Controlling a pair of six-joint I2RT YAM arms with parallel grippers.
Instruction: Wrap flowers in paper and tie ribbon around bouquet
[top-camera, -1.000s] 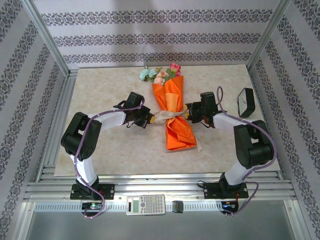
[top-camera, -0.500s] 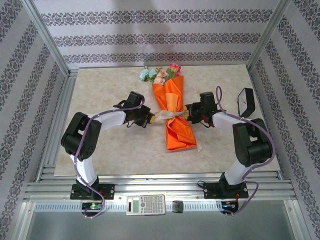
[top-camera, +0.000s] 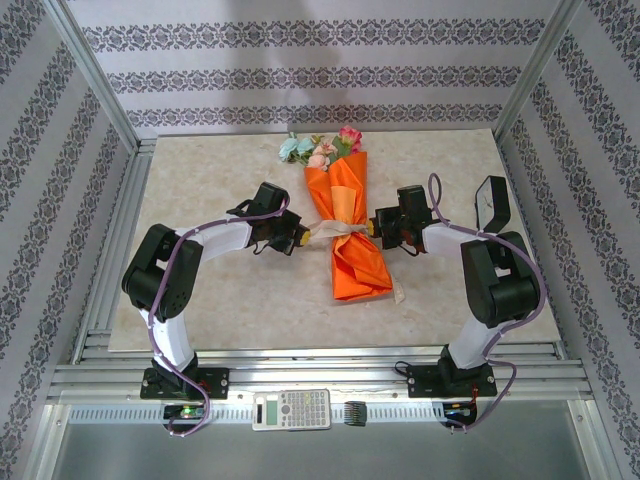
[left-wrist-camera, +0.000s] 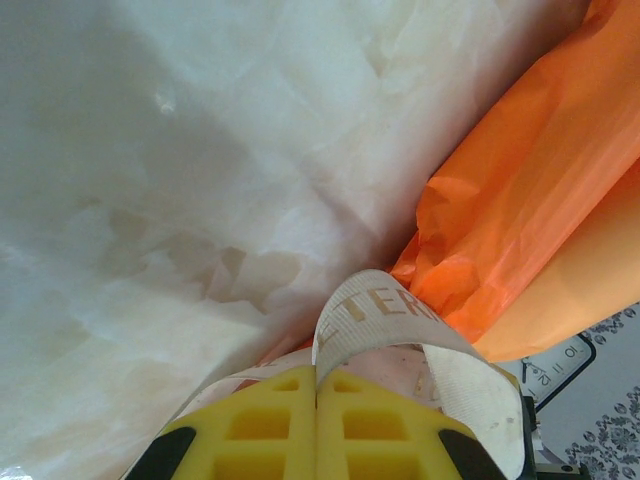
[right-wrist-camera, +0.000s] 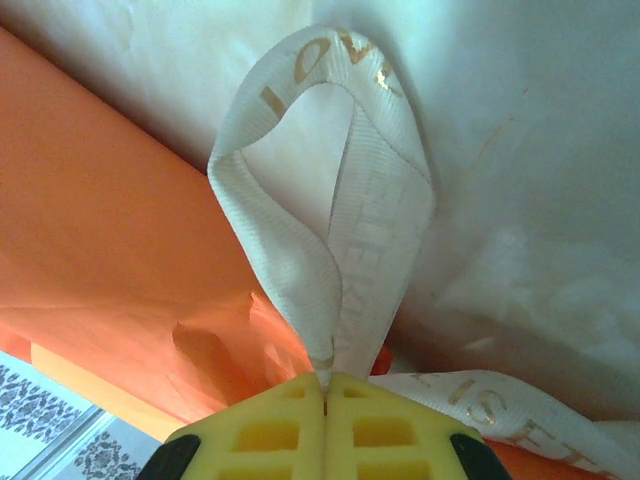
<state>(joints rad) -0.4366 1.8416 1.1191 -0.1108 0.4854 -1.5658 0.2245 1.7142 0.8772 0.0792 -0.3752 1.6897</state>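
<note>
The flared lower end of the orange paper (top-camera: 358, 268) lay nearest the table's (top-camera: 200, 310) near edge. At the wrap's waist, mid-table, the beige ribbon (top-camera: 335, 231) crossed it. The left gripper (top-camera: 298, 238) was pinched tight on one ribbon end, and the right gripper (top-camera: 373, 226) was clamped on a ribbon loop opposite. Inside the paper cone sat the flowers (top-camera: 320, 148), blooms poking out toward the far edge.

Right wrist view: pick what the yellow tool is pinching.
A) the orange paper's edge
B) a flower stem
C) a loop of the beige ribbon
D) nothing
C: the right tool is shut on a loop of the thin beige fabric ribbon, with the bright orange paper sheet lying beside it.
</note>
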